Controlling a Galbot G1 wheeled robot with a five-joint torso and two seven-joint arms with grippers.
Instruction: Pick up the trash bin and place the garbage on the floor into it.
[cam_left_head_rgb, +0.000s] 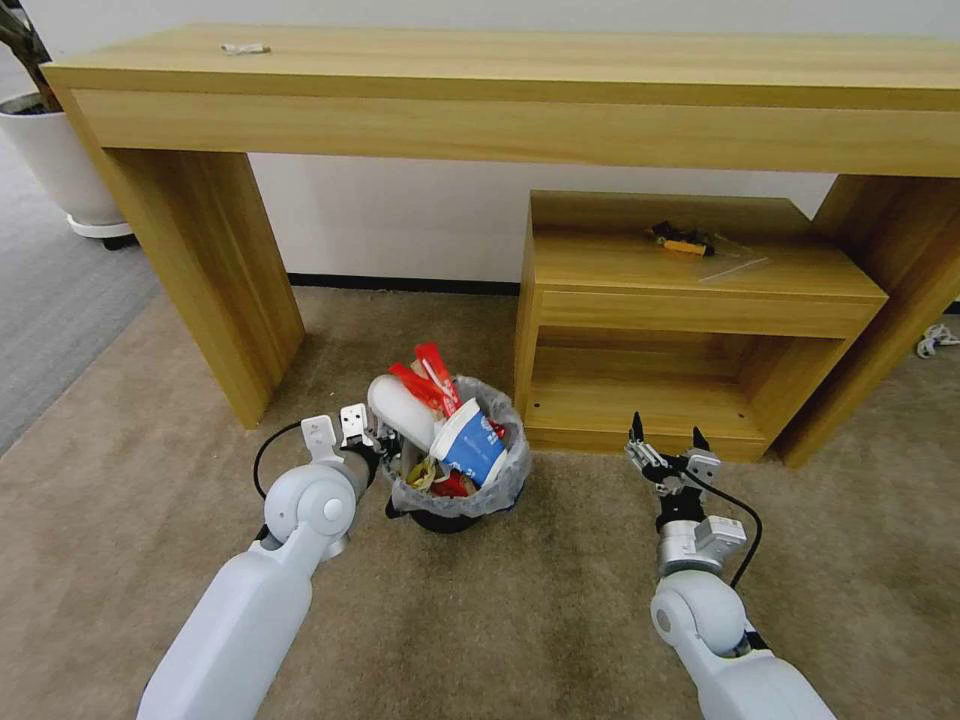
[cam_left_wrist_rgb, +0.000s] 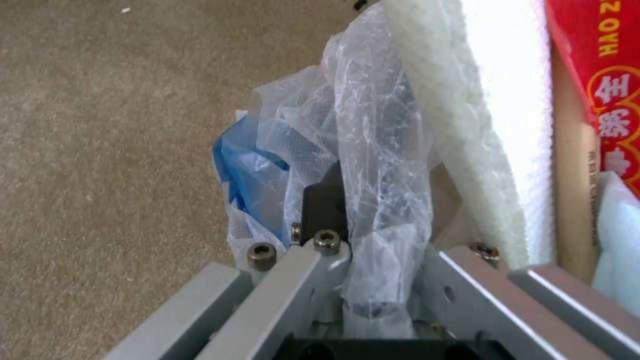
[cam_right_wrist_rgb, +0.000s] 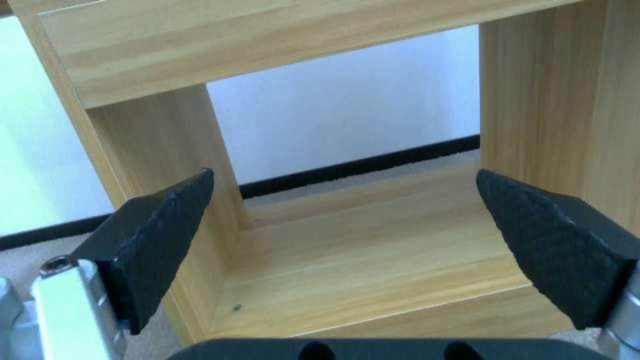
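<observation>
Garbage (cam_left_head_rgb: 445, 420) is heaped in the trash bin (cam_left_head_rgb: 505, 490), which is gripped at its bagged rim by the left gripper (cam_left_head_rgb: 385, 450); one pad (cam_left_wrist_rgb: 325, 202) is seen pressed against plastic at the wrist. Above the carpet (cam_left_head_rgb: 560, 600) beside it, the right gripper (cam_left_head_rgb: 667, 440) is held wide open, empty, before the low shelf (cam_left_head_rgb: 690, 300).

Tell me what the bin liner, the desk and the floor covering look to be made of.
Bin liner: thin translucent plastic film, going by its crinkles and shine. Desk: light wood or wood-look laminate, matte, with printed-looking grain; which one is unclear. Floor: beige short-pile carpet, showing fuzzy, mottled texture.
</observation>
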